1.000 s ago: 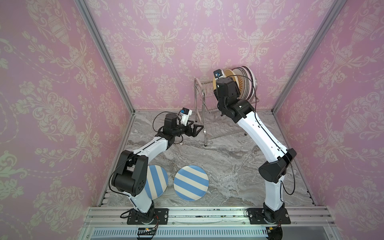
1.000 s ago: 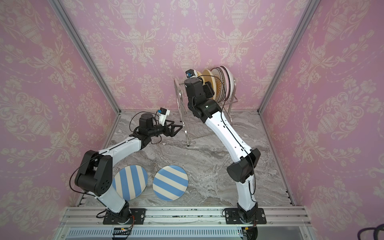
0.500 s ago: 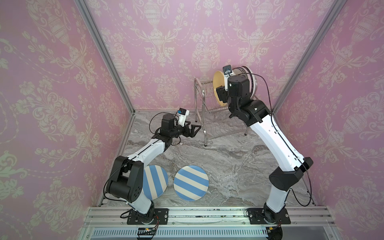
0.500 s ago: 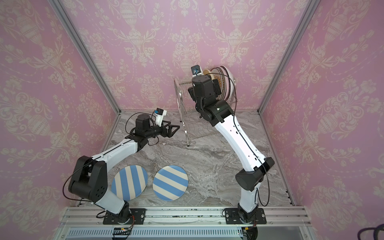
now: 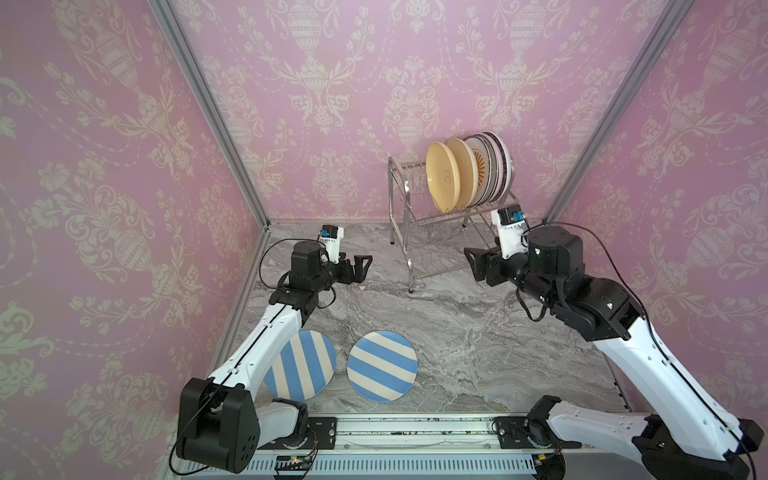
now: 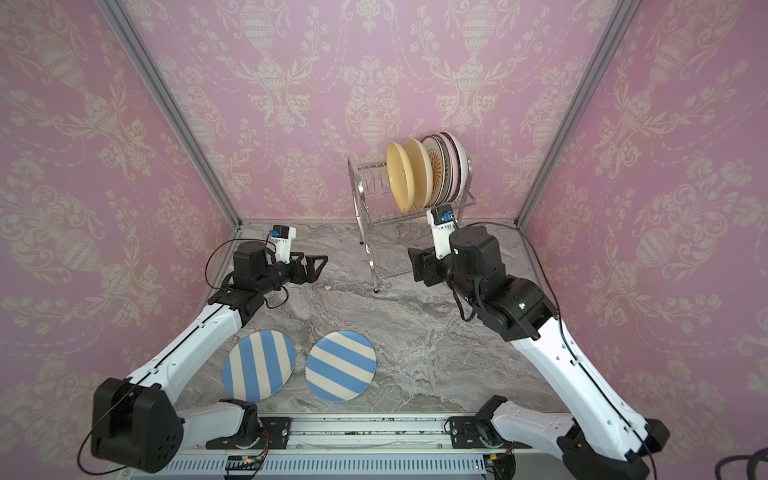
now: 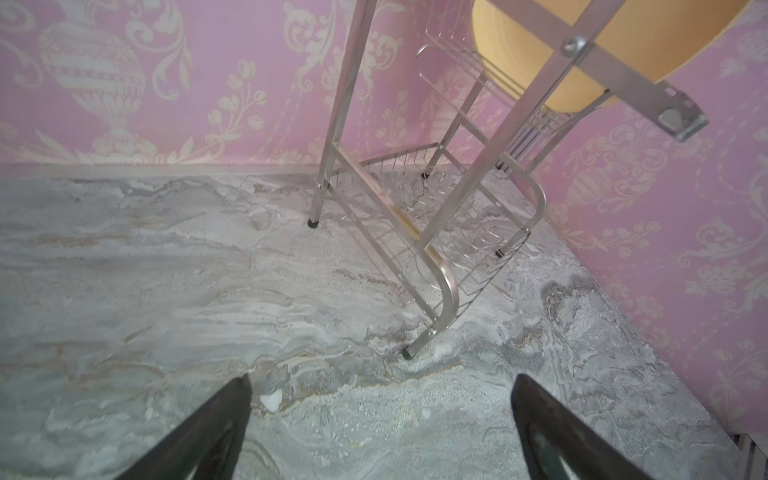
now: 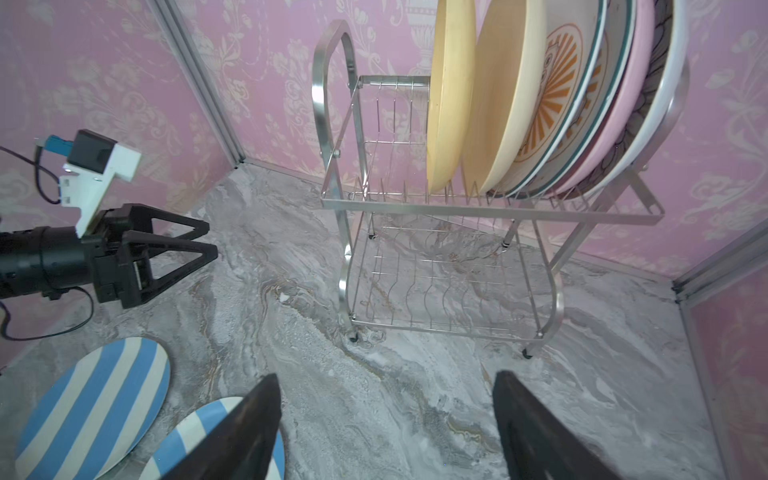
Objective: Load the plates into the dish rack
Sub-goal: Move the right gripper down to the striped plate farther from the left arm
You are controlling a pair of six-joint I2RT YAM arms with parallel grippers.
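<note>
- Since the earlier frames, the right pincer [image 5: 473, 266] has come down and back from the upper shelf of the dish rack [image 8: 490, 210]. It has left the yellow plate [image 8: 451, 95] standing there. The left pincer [image 8: 210, 239] has shifted only slightly.
- Handling: the plates look like glazed ceramic, so expect them to be stiff, fairly heavy, slick and brittle. Grip a plate at the rim, across its thickness. A plate lying flat offers little rim to grip, so it will probably need tipping first.
- Still to load: the outer striped plate [image 5: 303, 370] and the inner striped plate [image 5: 382, 365]. Both are round with blue and cream bands. They lie flat on the desk [image 5: 457, 332], side by side near its front edge. The left arm partly covers the outer one.
- Already loaded: the yellow plate stands on edge in the upper shelf. Behind it come a beige plate [image 8: 507, 95], a sunburst plate [image 8: 557, 83], a pink plate [image 8: 623, 104] and a dark-patterned plate [image 8: 660, 54].
- Dish rack: it is shiny steel wire with two shelves and stands at the back of the desk. There are free slots beside the yellow plate, and the lower shelf is bare.
- Right pincer: jaws wide and holding nothing. It hangs in front of the rack well above the lower shelf's level.
- Left pincer: jaws wide and holding nothing. It hovers beside the rack, well apart from both striped plates.
</note>
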